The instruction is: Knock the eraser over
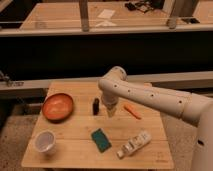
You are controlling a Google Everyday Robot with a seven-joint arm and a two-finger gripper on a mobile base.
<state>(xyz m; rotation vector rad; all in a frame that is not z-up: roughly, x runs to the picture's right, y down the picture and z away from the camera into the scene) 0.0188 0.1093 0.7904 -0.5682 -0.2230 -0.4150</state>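
The wooden table (75, 150) is reached over by the white arm (150, 97). The orange bowl (57, 106) is set at one side. The gripper (110, 111) is held low just beside the eraser (96, 106); its opening cannot be told, and nothing is seen held. The eraser is found upright between bowl and gripper, so the knock is judged not yet made.

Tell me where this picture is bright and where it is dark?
Camera view: warm light falls on the table and the far counter; the band between them is nearly black. The pale arm looks brightest; its gripper hangs just right, in the picture, of the dark eraser.
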